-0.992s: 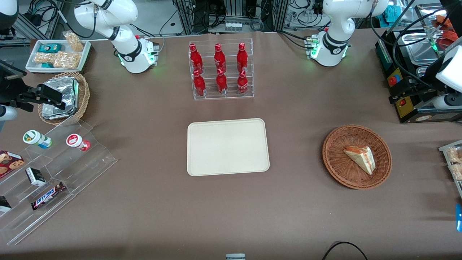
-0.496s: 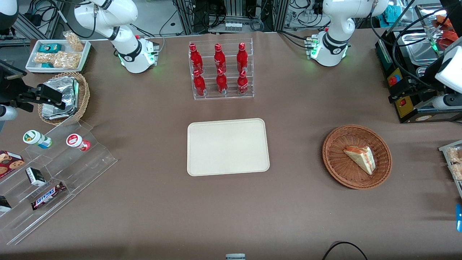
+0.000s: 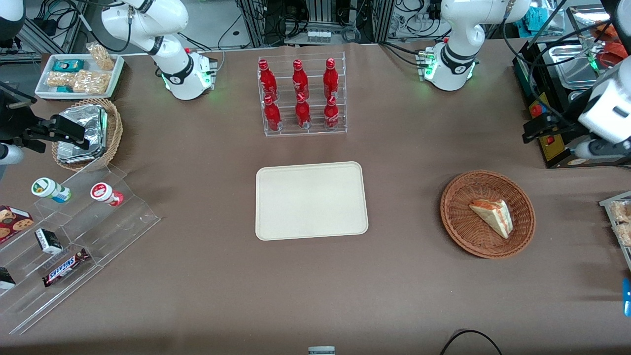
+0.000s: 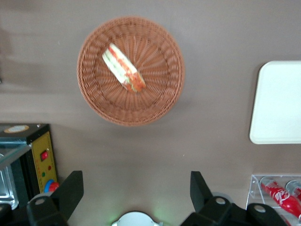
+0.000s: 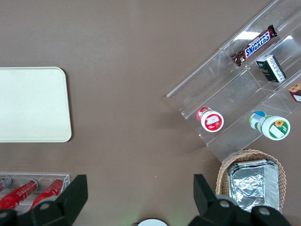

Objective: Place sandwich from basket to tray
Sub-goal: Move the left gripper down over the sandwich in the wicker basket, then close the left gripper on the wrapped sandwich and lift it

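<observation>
The sandwich (image 3: 493, 217), a pale wedge with red-orange and green layers, lies in the reddish-brown wicker basket (image 3: 456, 199) toward the working arm's end of the table. In the left wrist view the sandwich (image 4: 124, 68) rests slightly off the middle of the basket (image 4: 96, 101). The cream tray (image 3: 310, 199) sits bare mid-table and shows in part as the tray (image 4: 277, 103). My left gripper (image 3: 531, 129) hovers high, farther from the front camera than the basket. The gripper (image 4: 136, 188) is open with nothing between its fingers (image 4: 71, 187).
A clear rack of red bottles (image 3: 301, 96) stands farther back than the tray. A black control box (image 3: 552, 140) with a red button sits by the gripper. Snack packs (image 3: 620, 222) lie at the table edge. An acrylic stand (image 3: 74, 236) and foil-pack basket (image 3: 88, 130) are toward the parked arm's end.
My left gripper and wrist have shifted a little over the table toward the parked arm's end and slightly nearer the front camera. The sandwich, basket and tray have not moved.
</observation>
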`<state>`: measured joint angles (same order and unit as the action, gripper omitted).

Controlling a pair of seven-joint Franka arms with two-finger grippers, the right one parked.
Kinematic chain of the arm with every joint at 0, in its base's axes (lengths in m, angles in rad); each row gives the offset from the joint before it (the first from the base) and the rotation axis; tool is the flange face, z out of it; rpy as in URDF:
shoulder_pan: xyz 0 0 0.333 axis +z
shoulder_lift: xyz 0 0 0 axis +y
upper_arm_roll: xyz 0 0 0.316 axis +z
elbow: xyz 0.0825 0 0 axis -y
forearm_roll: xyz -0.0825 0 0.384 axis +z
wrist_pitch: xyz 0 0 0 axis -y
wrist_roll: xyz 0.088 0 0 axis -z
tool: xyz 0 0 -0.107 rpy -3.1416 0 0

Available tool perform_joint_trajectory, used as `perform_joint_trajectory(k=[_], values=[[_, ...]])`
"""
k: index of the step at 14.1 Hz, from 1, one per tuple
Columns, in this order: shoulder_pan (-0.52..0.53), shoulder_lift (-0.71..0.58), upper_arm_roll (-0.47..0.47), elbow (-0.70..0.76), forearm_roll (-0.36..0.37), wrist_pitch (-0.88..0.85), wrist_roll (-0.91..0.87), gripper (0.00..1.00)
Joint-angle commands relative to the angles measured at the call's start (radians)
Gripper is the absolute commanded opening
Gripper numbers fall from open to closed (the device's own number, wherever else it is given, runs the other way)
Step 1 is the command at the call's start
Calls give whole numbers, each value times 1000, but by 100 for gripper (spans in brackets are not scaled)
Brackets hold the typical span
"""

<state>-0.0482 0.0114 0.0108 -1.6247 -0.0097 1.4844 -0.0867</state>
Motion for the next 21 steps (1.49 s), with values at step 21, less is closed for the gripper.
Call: perform_joint_trajectory(k=[21], values=[[4, 283, 51, -455, -19, 936, -668, 100]])
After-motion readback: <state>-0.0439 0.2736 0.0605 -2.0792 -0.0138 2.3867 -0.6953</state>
